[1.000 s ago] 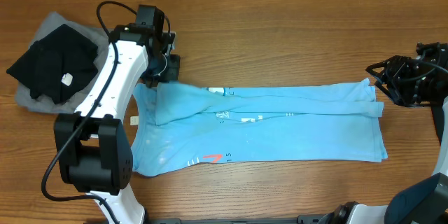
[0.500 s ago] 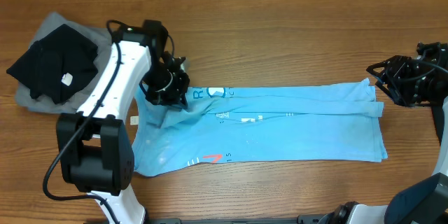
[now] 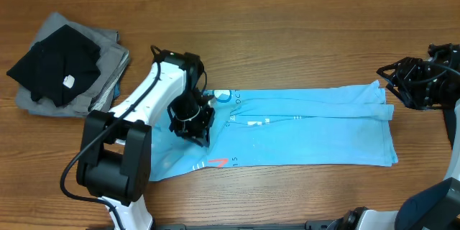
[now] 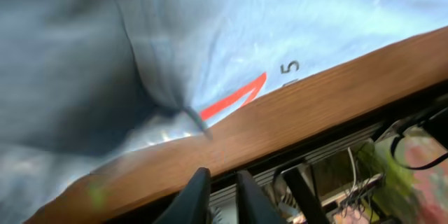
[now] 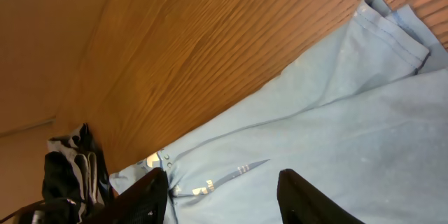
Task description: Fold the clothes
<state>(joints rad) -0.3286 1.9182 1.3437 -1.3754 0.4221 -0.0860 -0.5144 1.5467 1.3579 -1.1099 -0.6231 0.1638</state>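
Plainly, wood-grain table [image 3: 287,36] under sky-blue T-shirt [image 3: 309,133]; left end effector [image 4: 221,176] seemingly narrow, right end effector [image 5: 222,176] wide, empty.

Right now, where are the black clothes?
In the overhead view, the black garment lies atop the grey garment, upper left, apart from the blue T-shirt.

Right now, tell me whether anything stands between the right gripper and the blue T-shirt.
Nothing visible does. The right gripper hangs open at the blue T-shirt's right end; the black and grey clothes lie far off at the table's left.
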